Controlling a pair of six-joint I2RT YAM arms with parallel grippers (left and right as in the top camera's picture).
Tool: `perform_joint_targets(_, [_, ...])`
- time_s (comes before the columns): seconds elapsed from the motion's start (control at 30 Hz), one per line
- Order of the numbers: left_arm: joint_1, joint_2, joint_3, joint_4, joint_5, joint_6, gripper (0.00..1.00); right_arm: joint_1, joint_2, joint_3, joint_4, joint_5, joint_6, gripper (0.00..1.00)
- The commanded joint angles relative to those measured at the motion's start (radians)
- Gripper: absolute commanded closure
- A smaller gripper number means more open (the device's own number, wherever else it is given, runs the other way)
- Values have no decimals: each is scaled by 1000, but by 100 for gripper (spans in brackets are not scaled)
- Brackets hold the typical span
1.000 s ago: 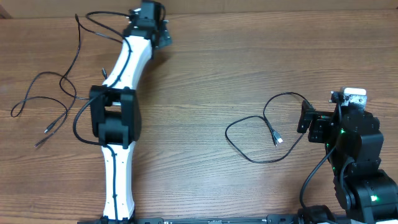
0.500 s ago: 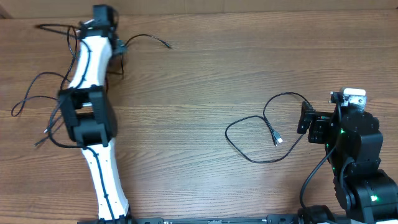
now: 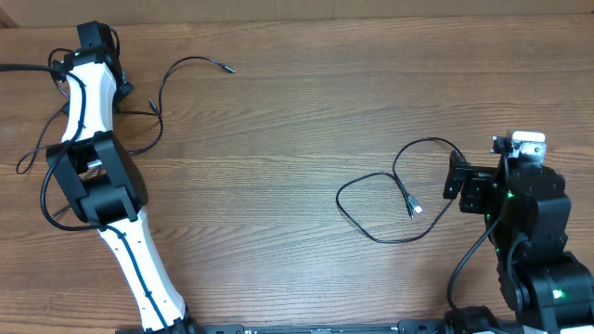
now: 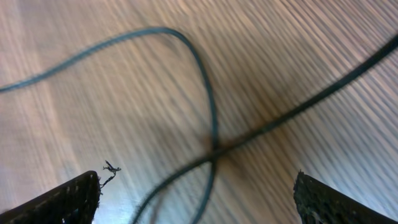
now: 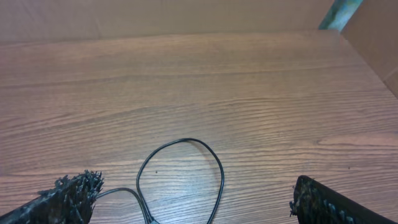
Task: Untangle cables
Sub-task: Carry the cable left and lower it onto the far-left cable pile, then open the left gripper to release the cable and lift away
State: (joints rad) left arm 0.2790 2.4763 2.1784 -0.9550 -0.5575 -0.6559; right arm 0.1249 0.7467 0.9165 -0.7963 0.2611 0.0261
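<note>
Thin black cables lie in loose loops at the far left of the table, one plug end pointing right. My left gripper hovers over them near the far-left corner. In the left wrist view it is open, and two cable strands cross on the wood between its fingers. A separate cable lies in a loop at centre right, its plug inside the loop. My right gripper stands open just right of it. The right wrist view shows that loop ahead of the open gripper.
The left arm's white links reach from the near edge up to the far-left corner, covering part of the left cables. The black right arm base sits at the near right. A cardboard wall borders the table's far edge.
The left arm has swept left along the far edge, from top centre to the far-left corner, and the left cables have shifted with it. The right arm and its cable have not moved.
</note>
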Motion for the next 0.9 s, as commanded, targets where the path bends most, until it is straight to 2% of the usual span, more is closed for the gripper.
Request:
perform_joint_targets(0.0, [-10, 14, 56, -15, -159, -53, 1, -2, 23, 30, 6, -5, 4, 0])
perform_joint_targets(0.07, [-12, 14, 77, -17, -129, -54, 0, -2, 37, 30, 9, -13, 4, 0])
perform_joint_targets(0.13, [-13, 14, 98, -13, -30, -33, 0, -2, 49, 30, 11, -16, 4, 0])
perform_joint_targets(0.2, [-13, 14, 111, 5, 147, 8, 0, -2, 53, 30, 15, -16, 3, 0])
perform_joint_targets(0.33, [-16, 14, 111, 79, 614, 146, 0, -2, 53, 30, 20, -15, -1, 0])
perform_joint_targets(0.37, [-18, 14, 111, 89, 665, 150, 0, -2, 53, 30, 20, -15, -1, 0])
perform_joint_targets(0.57, [-46, 14, 111, 160, 835, 151, 0, -2, 53, 30, 20, -15, 0, 0])
perform_joint_targets(0.8, [-93, 14, 118, 347, 1126, 155, 1, -2, 53, 30, 20, -15, 0, 0])
perform_joint_targets(0.87, [-108, 14, 126, 373, 1167, 155, 0, -2, 53, 30, 20, -15, 0, 0])
